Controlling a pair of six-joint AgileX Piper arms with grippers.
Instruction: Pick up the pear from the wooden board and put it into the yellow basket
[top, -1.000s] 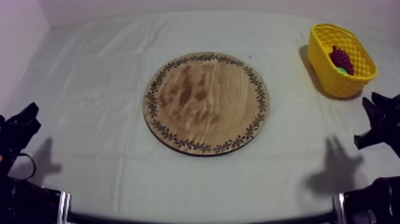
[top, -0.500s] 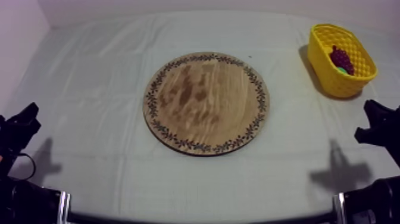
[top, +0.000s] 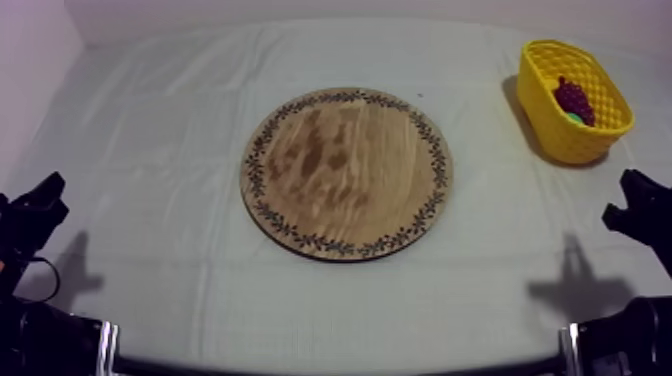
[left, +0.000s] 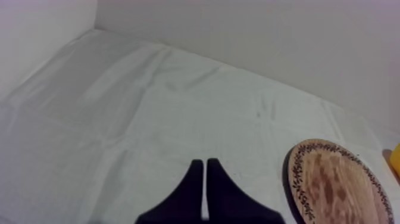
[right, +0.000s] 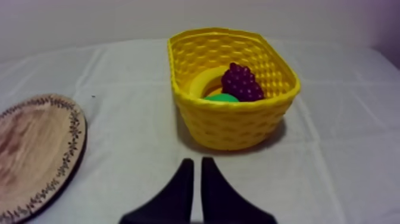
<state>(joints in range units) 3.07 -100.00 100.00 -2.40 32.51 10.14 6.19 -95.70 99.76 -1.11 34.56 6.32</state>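
- The yellow basket (right: 238, 128) stands at the far right of the bench (top: 150, 150). It holds a bunch of grapes (right: 241, 82), a banana (right: 202, 80) and a green fruit that looks to be the pear (right: 221, 97), lying under the grapes.
- The round wooden board (top: 345, 172) lies mid-bench on the grey-white cloth, with a pale wall behind.
- The left hand (left: 205, 164) and the right hand (right: 197, 161) each have their fingers pressed together on nothing.
- Since a second ago the right hand has closed its fingers; the left has not moved.
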